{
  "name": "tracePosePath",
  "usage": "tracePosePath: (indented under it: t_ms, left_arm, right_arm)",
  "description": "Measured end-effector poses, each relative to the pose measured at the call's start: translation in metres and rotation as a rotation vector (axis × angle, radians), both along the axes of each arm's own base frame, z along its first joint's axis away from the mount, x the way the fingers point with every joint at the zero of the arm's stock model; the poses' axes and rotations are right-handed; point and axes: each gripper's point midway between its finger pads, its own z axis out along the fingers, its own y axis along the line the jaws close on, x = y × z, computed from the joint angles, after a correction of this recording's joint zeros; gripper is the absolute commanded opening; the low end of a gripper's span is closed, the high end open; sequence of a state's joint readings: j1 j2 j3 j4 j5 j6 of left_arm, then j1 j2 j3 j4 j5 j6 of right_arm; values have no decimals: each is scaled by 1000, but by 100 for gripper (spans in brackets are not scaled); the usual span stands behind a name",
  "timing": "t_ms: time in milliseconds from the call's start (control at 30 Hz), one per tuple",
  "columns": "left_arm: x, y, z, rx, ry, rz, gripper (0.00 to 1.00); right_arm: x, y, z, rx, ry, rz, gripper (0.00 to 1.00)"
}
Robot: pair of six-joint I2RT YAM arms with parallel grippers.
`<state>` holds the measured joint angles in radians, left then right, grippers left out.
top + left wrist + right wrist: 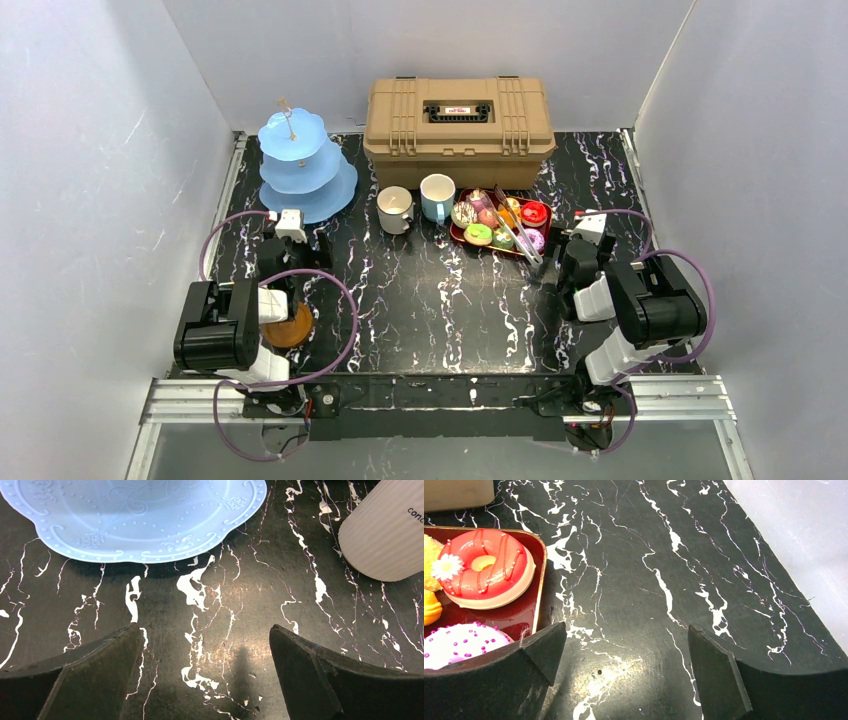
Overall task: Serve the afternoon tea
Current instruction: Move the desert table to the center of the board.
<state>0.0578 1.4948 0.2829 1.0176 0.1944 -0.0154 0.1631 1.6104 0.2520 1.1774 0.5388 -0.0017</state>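
Left gripper (205, 640) spread empty, facing cake stand (135, 520) at back-left | right gripper (624, 640) spread empty beside tray (542, 580) edge, probably poised to fetch donuts (484, 567) | mugs (395, 210) sit between stand and tray

The left arm (225, 325) is covering part of the saucer (296, 328). Left wrist view: frame edges are cutting off the stand (140, 520) and the white mug (385, 535), clipping its lettering. Right wrist view: the left edge is cropping the tray (521, 615), and a finger (499, 680) is hiding part of the white donut (459, 640).
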Motion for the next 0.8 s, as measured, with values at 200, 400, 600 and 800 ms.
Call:
tracePosePath:
  t_ms: [200,400,600,800]
  left_arm:
    - [0,0,0,0,0,0,99]
    - [0,0,0,0,0,0,99]
    - [0,0,0,0,0,0,99]
    - [0,1,0,-8,48,5,99]
  right_arm:
    - [0,0,0,0,0,0,100]
    - [0,0,0,0,0,0,100]
    - [0,0,0,0,0,-1,100]
    - [-1,-2,-1,3,2,-12,100]
